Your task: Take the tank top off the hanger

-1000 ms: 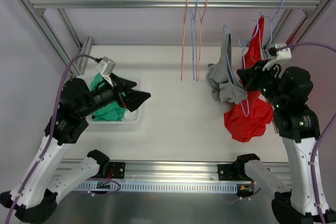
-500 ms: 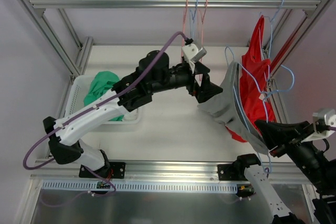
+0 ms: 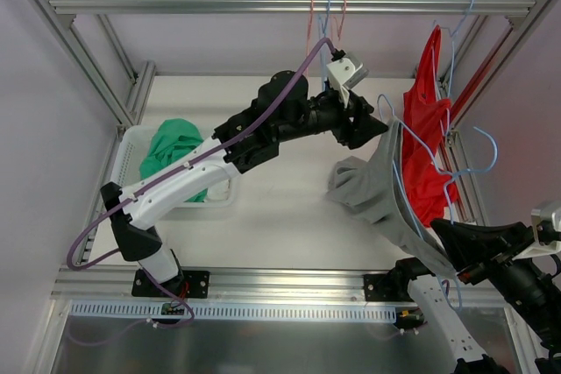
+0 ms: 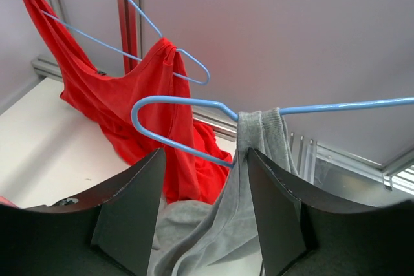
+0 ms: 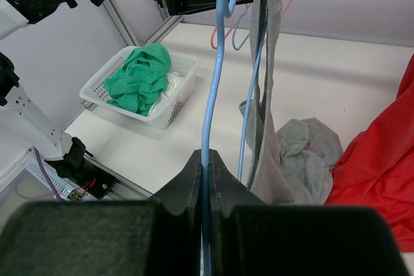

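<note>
Overhead, blue hanger is clamped between closed right gripper fingers; grey tank top is draped from it. Left gripper is held open around strap, apparently without contact.

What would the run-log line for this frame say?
right gripper: shut on blue hanger | left gripper: open at gray tank top strap | top still on hanger

Two tank tops, one basket
</note>
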`<move>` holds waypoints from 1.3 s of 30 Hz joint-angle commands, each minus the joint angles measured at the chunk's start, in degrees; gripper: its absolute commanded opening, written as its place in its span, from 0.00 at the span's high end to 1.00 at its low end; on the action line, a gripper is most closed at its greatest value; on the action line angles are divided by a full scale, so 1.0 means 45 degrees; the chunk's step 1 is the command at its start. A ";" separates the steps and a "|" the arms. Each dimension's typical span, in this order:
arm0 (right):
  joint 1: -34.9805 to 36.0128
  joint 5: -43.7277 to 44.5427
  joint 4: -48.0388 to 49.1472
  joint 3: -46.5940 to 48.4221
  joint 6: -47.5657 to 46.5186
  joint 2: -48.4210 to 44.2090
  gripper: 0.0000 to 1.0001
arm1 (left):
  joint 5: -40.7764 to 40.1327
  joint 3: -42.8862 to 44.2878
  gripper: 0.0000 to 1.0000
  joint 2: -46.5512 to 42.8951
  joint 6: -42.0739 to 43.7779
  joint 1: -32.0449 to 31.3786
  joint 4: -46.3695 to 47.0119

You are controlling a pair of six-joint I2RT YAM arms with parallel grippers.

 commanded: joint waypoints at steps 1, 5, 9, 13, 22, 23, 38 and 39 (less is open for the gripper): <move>0.0069 -0.0296 0.0410 0.0327 -0.0109 0.0509 1.00 | 0.0682 0.0578 0.46 0.0269 -0.0324 -0.0069 0.0751; 0.0069 -0.0237 0.0507 0.0307 -0.0109 0.0529 1.00 | 0.1053 0.0480 0.47 0.0367 -0.0559 -0.0069 0.0868; 0.0069 -0.0276 0.0702 0.0132 -0.0089 0.0431 1.00 | 0.1483 0.0461 0.65 0.0737 -0.0910 -0.0050 0.1102; 0.0069 -0.0062 0.0722 -0.0063 -0.0187 0.0431 1.00 | 0.1796 0.0344 0.62 0.0855 -0.1222 -0.0069 0.1317; 0.0069 0.0523 0.0781 -0.0726 -0.0421 0.0295 1.00 | 0.0183 -0.0492 1.00 0.0213 -0.1340 -0.0108 0.1474; 0.0069 0.0602 0.0781 -0.0883 -0.0479 0.0198 1.00 | -0.0694 -0.0787 1.00 -0.0002 -0.1360 -0.0147 0.1474; 0.0478 -0.5567 0.2395 -0.2017 -0.1106 -0.1815 1.00 | -0.8811 -0.4849 1.00 -0.4689 -0.0910 -0.0186 0.1200; 0.0498 -0.5685 0.2827 -0.2133 -0.0970 -0.1835 1.00 | -0.7919 -0.5335 1.00 -0.5233 -0.0891 -0.0167 0.1220</move>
